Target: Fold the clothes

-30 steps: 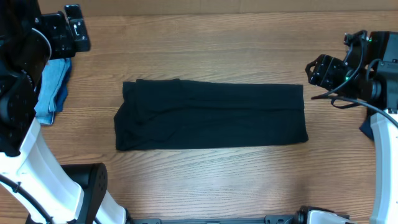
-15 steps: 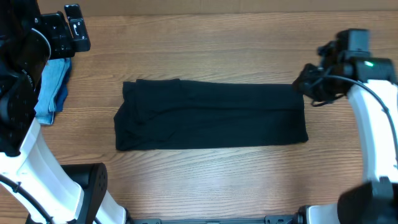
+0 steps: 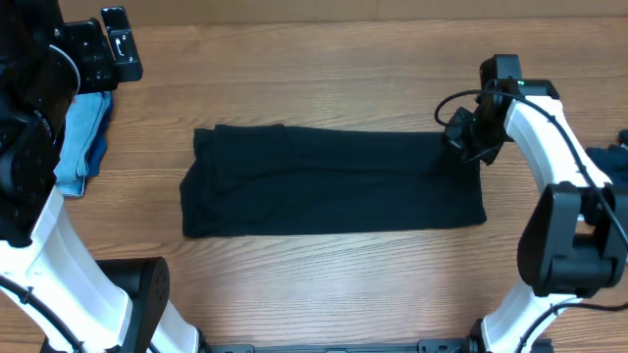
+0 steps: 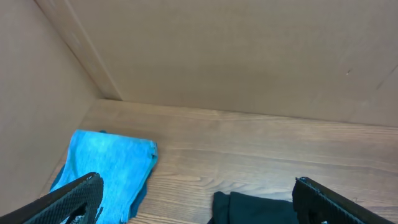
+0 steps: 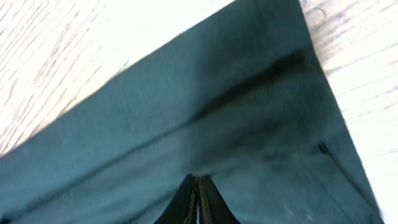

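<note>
A black T-shirt [image 3: 334, 181] lies folded into a long flat band across the middle of the table. My right gripper [image 3: 459, 137] is moving above its far right corner. In the right wrist view the fingers [image 5: 198, 180] are shut above the dark cloth [image 5: 186, 112], with creases running out from the tips. My left gripper [image 3: 108, 44] hovers at the far left, away from the shirt. In its wrist view the gripper [image 4: 199, 208] is wide open with nothing between the fingers, and the shirt's left end [image 4: 255, 208] shows below.
A folded light blue garment [image 3: 83, 137] lies at the left edge, under the left arm; the left wrist view also shows this blue garment [image 4: 112, 165]. A scrap of dark navy cloth [image 3: 610, 154] peeks out at the right edge. Cardboard walls [image 4: 217, 56] close off the back and left.
The right arm swung in from the right edge over the shirt's far right corner, and its fingers closed in the air. The left arm and the shirt's outline have not moved.
</note>
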Action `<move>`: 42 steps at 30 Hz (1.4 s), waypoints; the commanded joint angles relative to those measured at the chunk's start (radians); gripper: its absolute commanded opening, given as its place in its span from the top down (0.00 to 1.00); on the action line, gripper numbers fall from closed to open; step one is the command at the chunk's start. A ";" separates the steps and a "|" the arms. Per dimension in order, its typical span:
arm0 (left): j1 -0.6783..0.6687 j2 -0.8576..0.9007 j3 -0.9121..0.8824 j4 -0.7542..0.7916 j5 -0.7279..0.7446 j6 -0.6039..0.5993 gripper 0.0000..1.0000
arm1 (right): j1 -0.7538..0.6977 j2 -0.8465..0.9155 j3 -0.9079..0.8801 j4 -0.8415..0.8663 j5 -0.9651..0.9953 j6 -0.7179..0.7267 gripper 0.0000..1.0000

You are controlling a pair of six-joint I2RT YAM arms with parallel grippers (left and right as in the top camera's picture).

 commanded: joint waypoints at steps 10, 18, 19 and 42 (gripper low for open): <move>0.000 -0.001 -0.001 0.002 -0.013 -0.007 0.00 | -0.001 0.160 -0.006 0.030 0.071 0.043 0.94; 0.000 -0.001 -0.001 0.002 -0.013 -0.007 0.00 | -0.017 0.167 -0.100 0.150 0.185 0.043 0.90; 0.000 -0.001 -0.001 0.002 -0.013 -0.007 0.00 | -0.029 0.167 -0.109 0.162 0.200 0.043 0.89; 0.000 -0.001 -0.001 0.002 -0.013 -0.007 0.00 | -0.170 0.154 -0.079 0.308 0.035 -0.179 0.69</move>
